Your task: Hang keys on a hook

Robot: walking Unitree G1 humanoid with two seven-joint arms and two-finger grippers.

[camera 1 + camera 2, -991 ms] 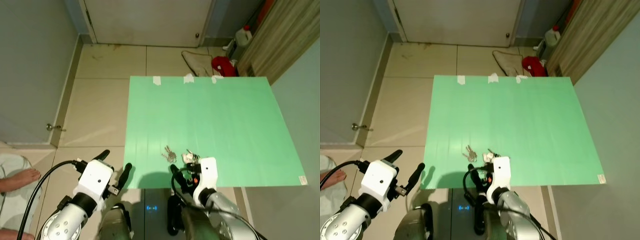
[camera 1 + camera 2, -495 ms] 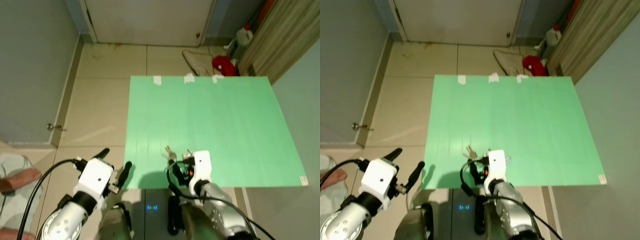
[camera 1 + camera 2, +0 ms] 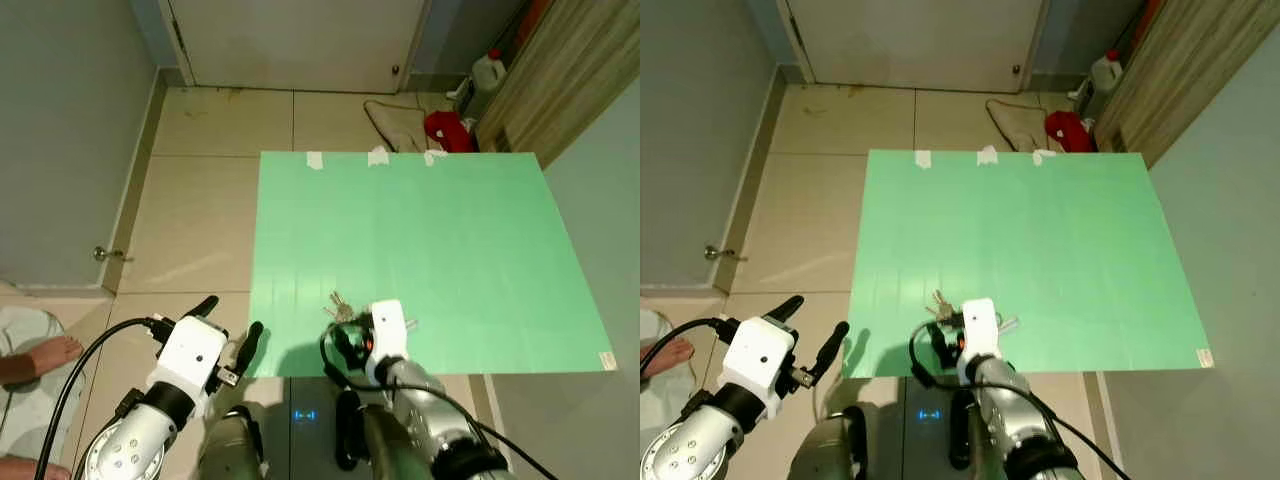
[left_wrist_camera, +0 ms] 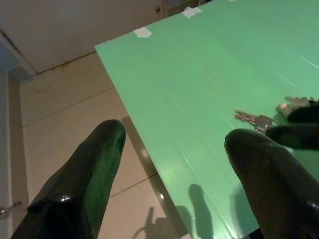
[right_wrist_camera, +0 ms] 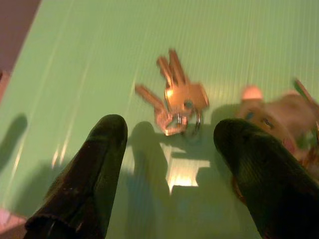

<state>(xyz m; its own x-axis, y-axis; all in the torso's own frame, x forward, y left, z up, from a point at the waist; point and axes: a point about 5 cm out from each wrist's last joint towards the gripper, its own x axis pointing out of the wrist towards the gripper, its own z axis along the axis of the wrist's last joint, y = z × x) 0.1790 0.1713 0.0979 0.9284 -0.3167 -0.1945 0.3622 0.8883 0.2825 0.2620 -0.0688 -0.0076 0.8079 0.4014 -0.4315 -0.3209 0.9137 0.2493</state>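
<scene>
Here the right gripper (image 5: 169,149) hovers spread wide over the bunch of keys (image 5: 175,95), which lies flat on the green board (image 3: 450,250) near its front edge, blades fanned away from the gripper; left gripper (image 4: 169,164) also open

Green board (image 3: 420,250) spread ahead of and under both jaw pairs, three white tape strips (image 3: 370,157) along its far edge. Tiled floor (image 3: 210,210) beyond left jaws. White door (image 3: 300,40) well ahead, past board. Beige cloth (image 3: 393,122) and red object (image 3: 447,130) on floor just past board's far edge, white plastic jug (image 3: 487,72) behind them. Doorknob (image 3: 100,254) on grey wall (image 3: 60,130), far left of left jaws. Person's bare foot (image 3: 35,358) left of left jaws.
</scene>
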